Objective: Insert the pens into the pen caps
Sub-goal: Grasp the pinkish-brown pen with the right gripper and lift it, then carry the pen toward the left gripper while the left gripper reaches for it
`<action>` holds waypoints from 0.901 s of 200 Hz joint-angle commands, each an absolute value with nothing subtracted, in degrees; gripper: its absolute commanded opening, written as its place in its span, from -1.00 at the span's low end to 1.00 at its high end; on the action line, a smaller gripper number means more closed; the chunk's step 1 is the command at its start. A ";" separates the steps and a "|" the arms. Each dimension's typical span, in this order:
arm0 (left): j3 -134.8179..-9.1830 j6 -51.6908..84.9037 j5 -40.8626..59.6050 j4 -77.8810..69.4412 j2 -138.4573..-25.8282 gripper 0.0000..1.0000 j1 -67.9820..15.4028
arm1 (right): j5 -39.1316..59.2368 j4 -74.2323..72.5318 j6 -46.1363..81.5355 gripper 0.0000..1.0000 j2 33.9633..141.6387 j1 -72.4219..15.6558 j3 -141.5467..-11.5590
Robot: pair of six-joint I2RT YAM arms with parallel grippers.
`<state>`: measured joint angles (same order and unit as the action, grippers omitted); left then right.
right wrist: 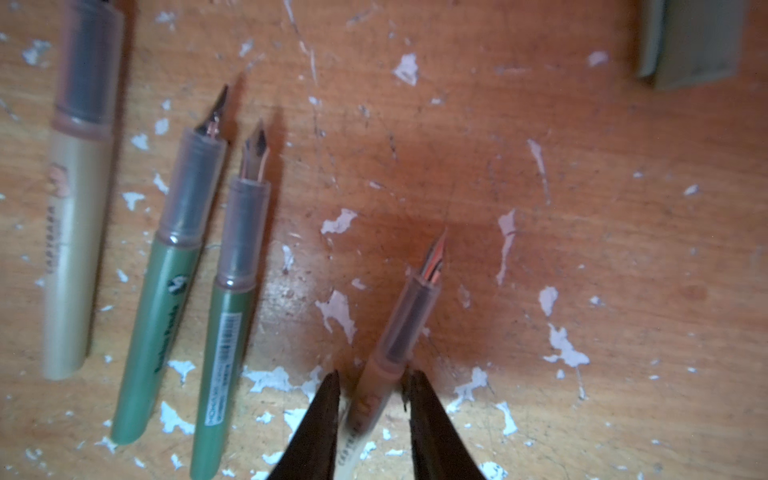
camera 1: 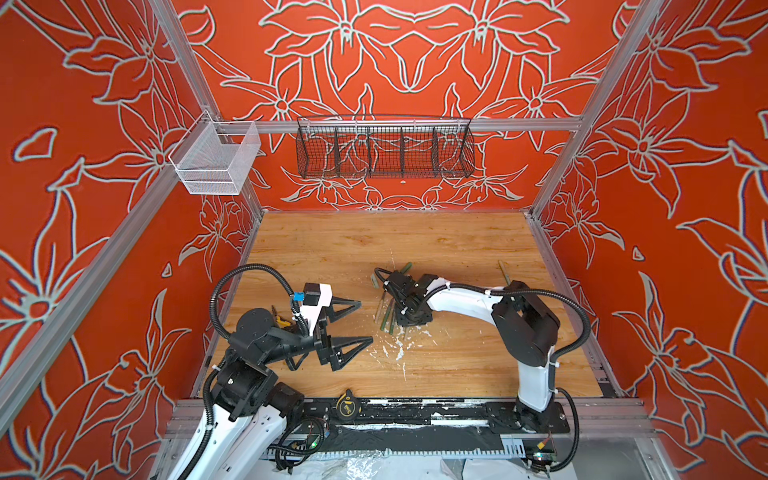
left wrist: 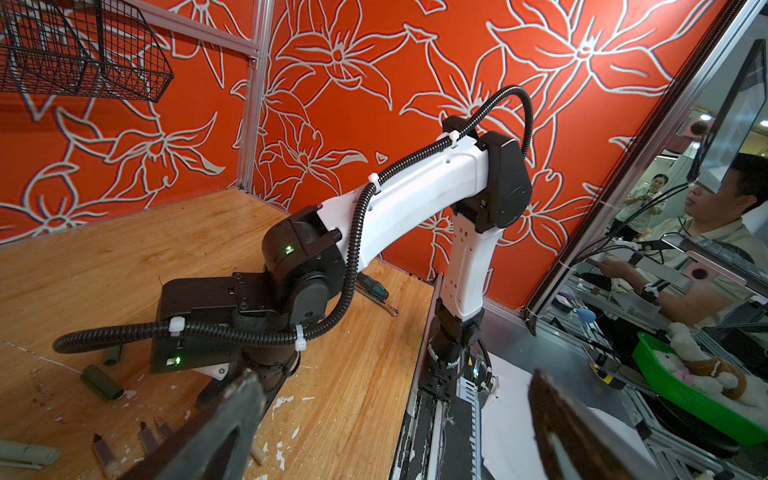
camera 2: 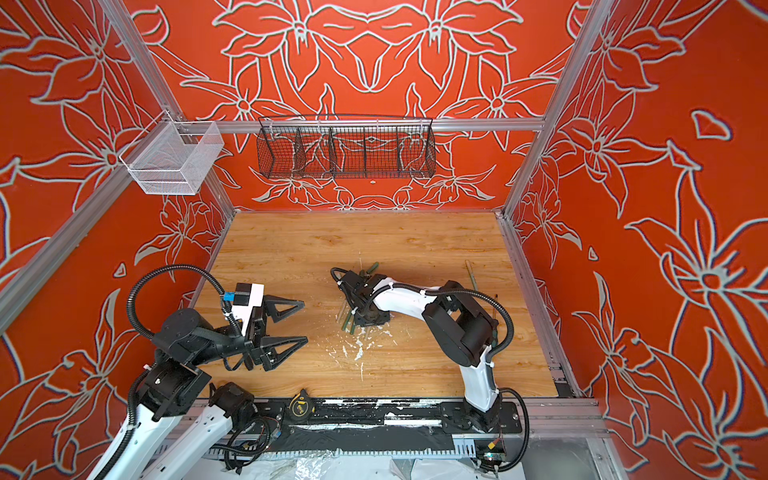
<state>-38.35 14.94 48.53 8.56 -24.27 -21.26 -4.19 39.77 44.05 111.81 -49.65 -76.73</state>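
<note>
In the right wrist view my right gripper (right wrist: 374, 378) straddles a pale pen (right wrist: 409, 320) lying on the wooden table. One jaw is close against the barrel and a thin gap shows at the other. Beside it lie two green pens (right wrist: 162, 299) (right wrist: 226, 332) and a tan pen (right wrist: 75, 232), all uncapped with dark nibs. A grey-green pen cap (right wrist: 694, 41) lies apart from them. In a top view dark green caps (camera 1: 406, 267) show just behind the right wrist. My left gripper (camera 1: 363, 323) hovers wide open and empty, left of the pens (camera 1: 386, 316).
Yellow-handled pliers (camera 1: 282, 320) lie behind the left arm. A screwdriver (left wrist: 374, 286) rests near the right wall. A tape measure (camera 1: 347, 405) sits on the front rail. A black wire basket (camera 1: 384, 149) hangs on the back frame and a white basket (camera 1: 216, 160) on the left side rail.
</note>
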 commanded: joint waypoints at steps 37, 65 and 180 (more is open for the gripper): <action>-37.78 17.90 47.63 6.01 -24.13 0.94 -21.07 | -6.73 41.92 44.58 -0.46 114.72 -49.97 -79.54; -35.57 22.57 48.54 1.71 -25.20 0.94 -21.09 | -7.04 41.81 44.81 -0.57 114.19 -49.92 -79.04; -32.48 26.59 43.73 0.03 -29.00 0.94 -26.19 | -7.97 31.18 37.82 -0.78 99.20 -48.75 -67.45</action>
<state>-32.23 26.70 46.46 0.43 -27.77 -23.99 -6.22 36.01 41.15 105.65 -49.19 -70.32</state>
